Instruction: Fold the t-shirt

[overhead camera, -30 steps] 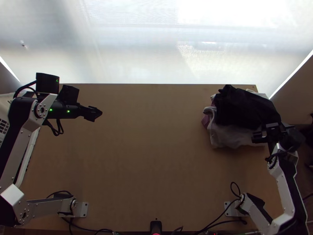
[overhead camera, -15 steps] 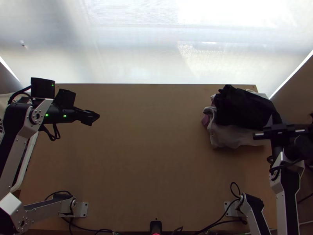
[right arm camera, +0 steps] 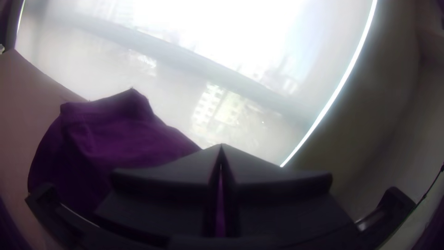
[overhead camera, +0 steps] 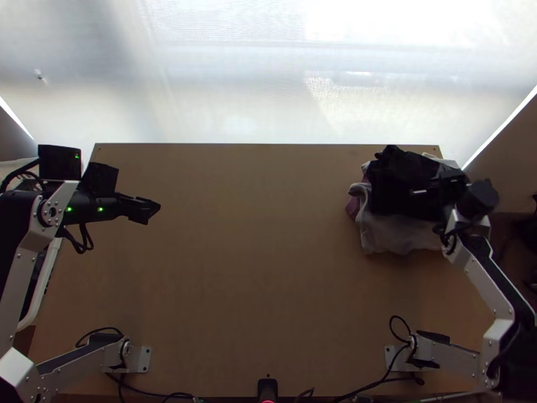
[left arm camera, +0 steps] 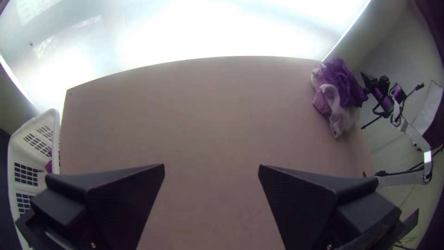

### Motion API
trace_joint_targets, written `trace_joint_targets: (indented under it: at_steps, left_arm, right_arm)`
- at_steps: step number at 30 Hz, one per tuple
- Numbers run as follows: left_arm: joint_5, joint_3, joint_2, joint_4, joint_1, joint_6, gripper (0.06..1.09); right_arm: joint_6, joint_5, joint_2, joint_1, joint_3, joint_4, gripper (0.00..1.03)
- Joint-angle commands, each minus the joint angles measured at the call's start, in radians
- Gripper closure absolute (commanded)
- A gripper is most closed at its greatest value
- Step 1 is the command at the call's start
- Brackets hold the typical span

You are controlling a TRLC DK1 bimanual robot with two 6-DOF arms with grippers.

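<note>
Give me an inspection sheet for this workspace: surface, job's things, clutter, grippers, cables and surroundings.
Surface: wooden table, no spill seen
Job's things: cloth pile, bunched at far right, dark piece over white cloth; can't tell which is the t-shirt
Clutter: white basket at left edge
Left gripper: open, over table's left side
Right gripper: shut, over pile
Cables: black, one looped by right base
Surroundings: bright window beyond far edge

Dark purple cloth (overhead camera: 396, 185), bunched; it lies over rumpled pale cloth (overhead camera: 399, 235) at the table's (overhead camera: 255, 269) far right corner.
</note>
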Motion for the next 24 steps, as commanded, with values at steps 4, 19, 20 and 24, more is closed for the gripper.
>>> trace_joint_targets:
  at_steps: [4,19,20,24]
  left_arm:
    - [-0.021,-0.021,-0.043,-0.025,0.045,0.009,0.1]
    - [-0.023,-0.059,-0.047,-0.019,0.05,0.019,0.1]
    - [-0.023,-0.059,-0.044,-0.017,0.05,0.02,0.1]
    - [-0.023,-0.055,-0.03,-0.008,0.048,0.023,0.1]
  right_arm:
    - [-0.011,0.029,0.112,0.144,-0.061,0.028,1.0]
    - [-0.106,-0.032,0.121,0.216,-0.188,-0.195,1.0]
    - [-0.117,-0.032,0.134,0.226,-0.193,-0.196,1.0]
    - [-0.12,-0.03,0.152,0.23,-0.193,-0.172,1.0]
